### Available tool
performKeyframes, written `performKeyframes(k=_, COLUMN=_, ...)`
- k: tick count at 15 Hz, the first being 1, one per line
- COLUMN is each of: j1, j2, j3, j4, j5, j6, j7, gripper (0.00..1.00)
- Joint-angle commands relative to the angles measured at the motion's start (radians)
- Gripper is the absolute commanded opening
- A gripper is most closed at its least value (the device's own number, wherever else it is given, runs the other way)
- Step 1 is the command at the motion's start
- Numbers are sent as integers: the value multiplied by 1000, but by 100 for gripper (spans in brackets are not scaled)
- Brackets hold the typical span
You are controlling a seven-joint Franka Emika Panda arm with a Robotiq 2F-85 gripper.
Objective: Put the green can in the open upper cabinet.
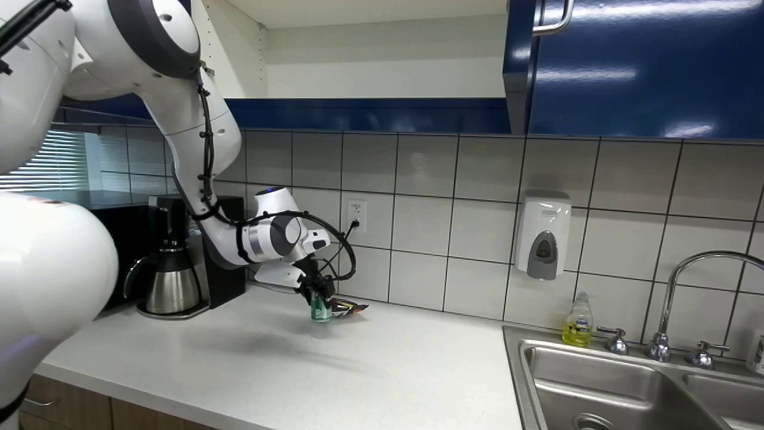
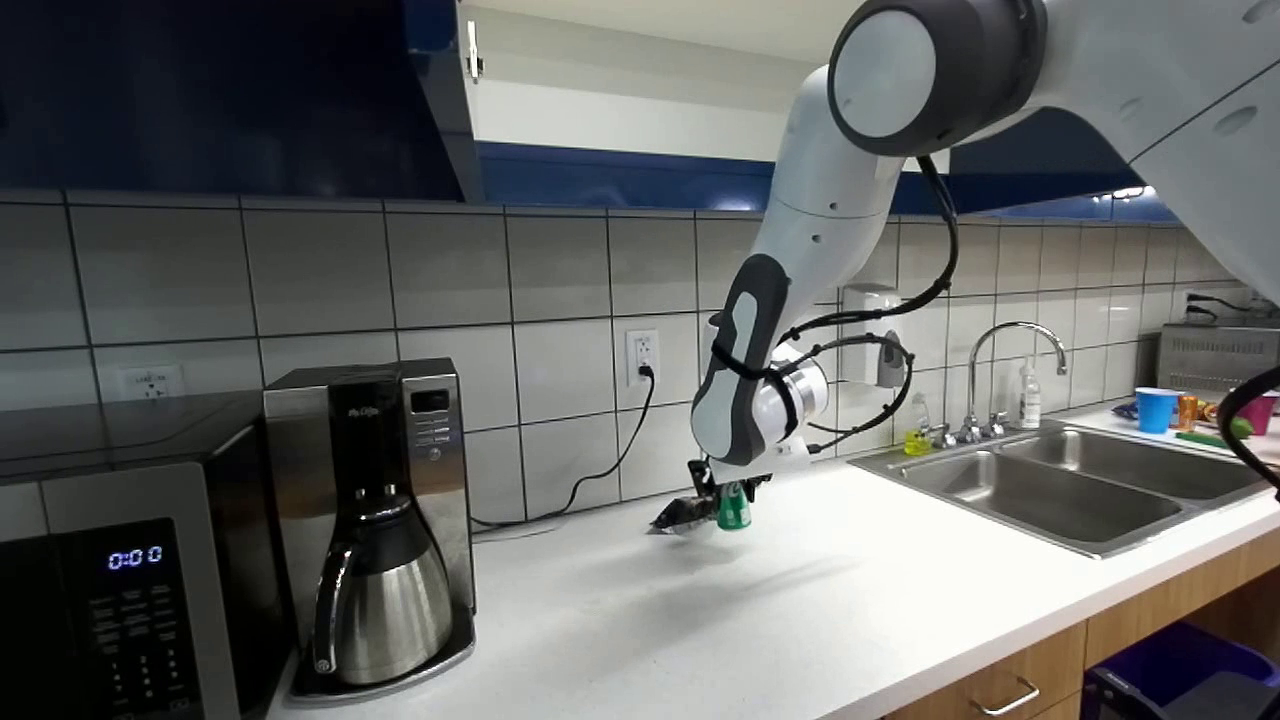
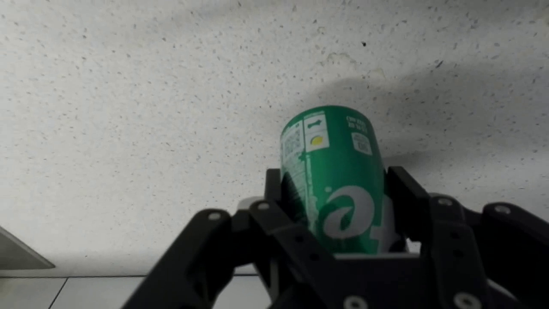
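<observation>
The green can (image 1: 320,309) is at the back of the counter, below the open upper cabinet. It also shows in an exterior view (image 2: 734,508) and large in the wrist view (image 3: 339,171). My gripper (image 3: 332,184) has one black finger against each side of the can and is shut on it. The can's upper part is hidden in the gripper. It is at or just above the counter; I cannot tell if it touches. The open upper cabinet (image 1: 382,65) has a pale interior and a blue bottom edge; it also shows in an exterior view (image 2: 620,100), partly behind my arm.
A small dark packet (image 1: 348,307) lies beside the can on the counter (image 1: 388,364). A coffee maker (image 2: 385,590) and a microwave (image 2: 130,590) stand at one end. A sink (image 1: 597,370) with faucet is at the other. A blue cabinet door (image 1: 644,71) borders the opening.
</observation>
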Motion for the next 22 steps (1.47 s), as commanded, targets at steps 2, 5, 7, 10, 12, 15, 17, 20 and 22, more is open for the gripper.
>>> performKeyframes(k=2, j1=64, j2=-157, j3=-58, j4=-92, j5=-109, j6=-85, j7=46, gripper=38)
performKeyframes(k=5, j1=83, j2=-235, j3=-75, j4=-133, j5=-178, j6=-116, j7=81, gripper=38)
performKeyframes(k=7, j1=82, j2=-293, j3=-73, j4=-164, j5=-225, j6=-132, j7=104, gripper=38)
performKeyframes(k=10, j1=60, j2=-378, j3=-52, j4=-201, j5=-303, j6=-170, j7=149, gripper=38)
performKeyframes(k=12, j1=41, j2=-437, j3=-34, j4=-220, j5=-368, j6=-203, j7=190, gripper=38)
performKeyframes(k=15, j1=-19, j2=-529, j3=30, j4=-240, j5=-470, j6=-262, j7=251, gripper=38)
performKeyframes(k=17, j1=-99, j2=-589, j3=120, j4=-253, j5=-515, j6=-304, j7=279, gripper=38)
performKeyframes(k=20, j1=-237, j2=-659, j3=284, j4=-271, j5=-488, j6=-358, j7=259, gripper=38)
performKeyframes(k=22, j1=-307, j2=-693, j3=370, j4=-274, j5=-458, j6=-391, j7=240, gripper=38)
